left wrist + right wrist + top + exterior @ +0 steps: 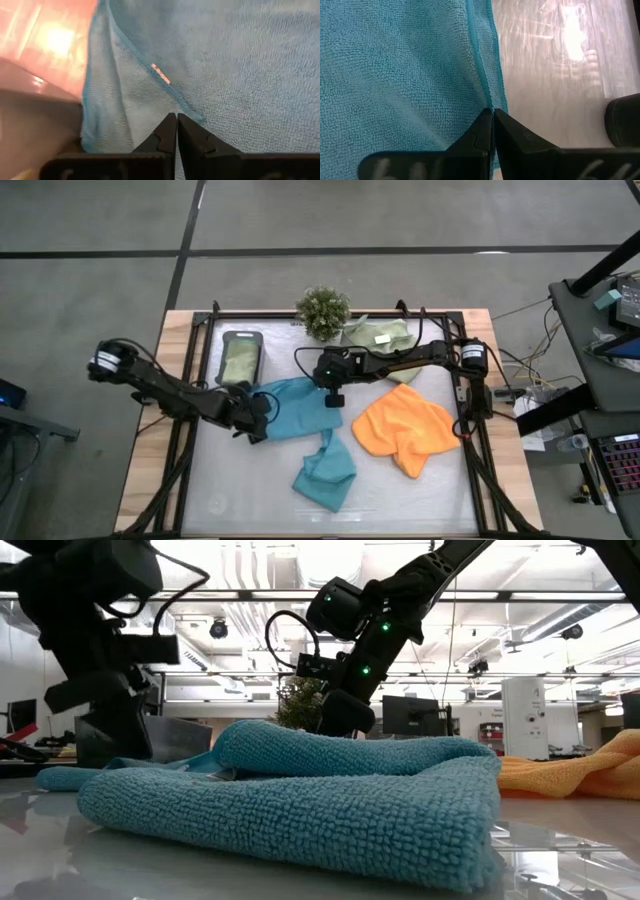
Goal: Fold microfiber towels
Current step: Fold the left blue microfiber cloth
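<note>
A teal-blue towel [295,415] lies rumpled on the table's middle between my two grippers. My left gripper [262,420] [176,120] is shut at its left end. My right gripper [334,398] [492,114] is shut at its far right edge. Part of the same towel [325,472] [300,815] lies bunched nearer the front edge. An orange towel [405,432] [570,775] rests crumpled to the right. A pale sage-green towel [380,335] lies at the back. My left gripper is shut on nothing just above the teal towel's stitched hem [192,114], beside a small tag [160,74]. It comes slanting down from the table's left. The cloth around the fingers lies slack in folds. My right gripper pinches the same towel's stitched hem [487,97] between its two fingers, at the edge next to bare table. It comes slanting down from the table's right. The hem runs straight away from the fingertips, and the cloth lies spread beside them.
A bushy green plant [323,310] stands at the back middle. A dark tray [240,358] with a pale green cloth in it sits at the back left. Black rails [190,430] frame the white table top.
</note>
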